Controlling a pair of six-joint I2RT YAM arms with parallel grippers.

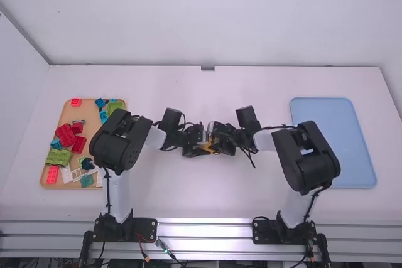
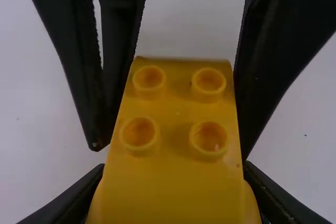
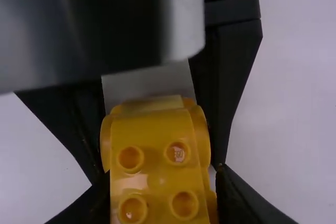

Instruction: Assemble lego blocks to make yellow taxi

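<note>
Since a firm fit prob. needs bracing from both sides, my L grip point(image 2: 173, 170) & R grip point(image 3: 162, 174) pinch the brick point(image 1: 208, 145) mid-frame. Both closed to brick width.

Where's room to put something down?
On the table beyond the left arm and right arm, between the tan tray and the blue tray, and on the blue tray. Crowded: the tan tray, and where the arms meet at the yellow blocks.

Two trays point(image 1: 333, 142), many blocks point(image 1: 66, 135), two arms point(image 1: 118, 192), two tools point(image 1: 202, 145)
</note>
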